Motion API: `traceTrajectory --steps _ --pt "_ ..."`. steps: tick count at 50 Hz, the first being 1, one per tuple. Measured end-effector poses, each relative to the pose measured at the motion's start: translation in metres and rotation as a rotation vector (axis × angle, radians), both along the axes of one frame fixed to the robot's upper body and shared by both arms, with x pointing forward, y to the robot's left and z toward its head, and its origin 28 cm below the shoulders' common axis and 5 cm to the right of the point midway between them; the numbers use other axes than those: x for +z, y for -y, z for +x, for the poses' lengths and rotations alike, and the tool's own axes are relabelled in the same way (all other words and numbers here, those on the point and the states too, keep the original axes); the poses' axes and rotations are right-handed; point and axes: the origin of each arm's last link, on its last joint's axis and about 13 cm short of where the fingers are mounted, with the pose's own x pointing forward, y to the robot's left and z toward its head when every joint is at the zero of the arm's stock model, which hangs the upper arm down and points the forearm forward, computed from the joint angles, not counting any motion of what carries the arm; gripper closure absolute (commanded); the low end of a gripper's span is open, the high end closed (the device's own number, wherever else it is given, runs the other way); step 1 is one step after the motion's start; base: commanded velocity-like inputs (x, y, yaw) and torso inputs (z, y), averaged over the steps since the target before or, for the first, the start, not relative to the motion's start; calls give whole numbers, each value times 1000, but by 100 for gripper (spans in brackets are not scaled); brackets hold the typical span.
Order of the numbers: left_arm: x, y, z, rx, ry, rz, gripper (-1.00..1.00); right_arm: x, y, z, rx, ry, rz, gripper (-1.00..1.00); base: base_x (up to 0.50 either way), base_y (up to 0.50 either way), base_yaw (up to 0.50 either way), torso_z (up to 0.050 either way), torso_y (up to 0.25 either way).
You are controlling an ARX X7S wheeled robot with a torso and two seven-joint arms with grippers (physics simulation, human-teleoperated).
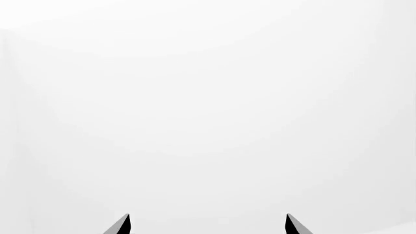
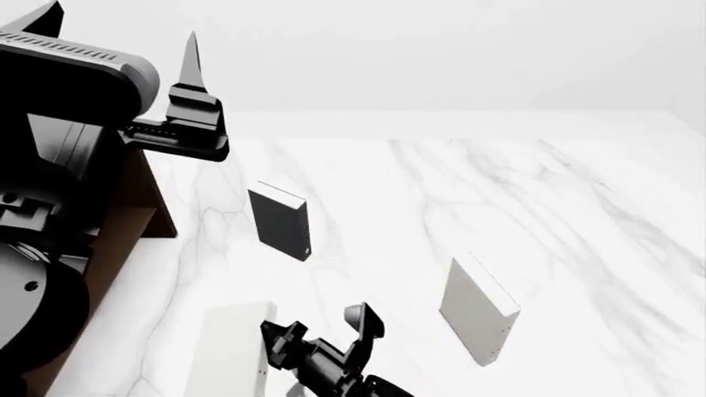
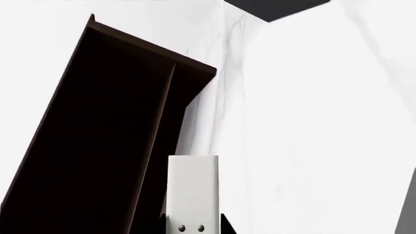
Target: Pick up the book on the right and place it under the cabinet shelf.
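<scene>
book, off-white (image 2: 226,347): lower left of the head view, just right of the cabinet shelf (image 2: 132,215) and close against my right gripper (image 2: 326,324). in the right wrist view it sits at bottom centre (image 3: 193,190), pale face with two small dots near its lower end, beside the cabinet's dark brown panels (image 3: 110,136).

right gripper: bottom centre of the head view, black, fingers pointing up the frame. whether they are clamped on the book or merely next to it, i cannot tell (the contact is hidden at the frame's bottom edge).

left gripper (image 1: 208,225): two black fingertips spread well apart at the bottom of the left wrist view, nothing between them, only blank white ahead. in the head view it is raised at upper left, above the cabinet.

black book (image 2: 278,222): upright, left of centre in the head view.

grey book (image 2: 474,310): upright, lower right of centre, well apart from the others.

marble table (image 2: 497,207): white, grey-veined, under all items.
</scene>
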Motion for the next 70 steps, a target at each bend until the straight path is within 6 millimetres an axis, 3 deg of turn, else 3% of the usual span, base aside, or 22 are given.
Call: traceTrajectory --steps 15,16,36,49,62,70 --pt "-1 0 0 -1 -1 -1 -100 4 -8 2 -41 -32 -33 100 11 5 15 -6 0" --pt "-1 1 0 -2 -2 -1 -100 4 -8 2 -43 -33 -35 -100 15 6 14 -12 0" --pt "0 0 0 -4 0 -3 -100 -7 -6 -5 53 112 -123 -100 0 0 0 -4 0" --pt "0 0 -1 -11 4 -4 -100 -9 18 -4 11 207 -284 -100 0 0 0 -1 0" --pt "-1 -1 -1 -16 7 -10 -100 6 37 1 -55 325 -437 -100 0 0 0 0 0" --pt "-2 -1 -2 -18 7 -15 -100 30 43 1 -55 451 -507 -100 0 0 0 0 0"
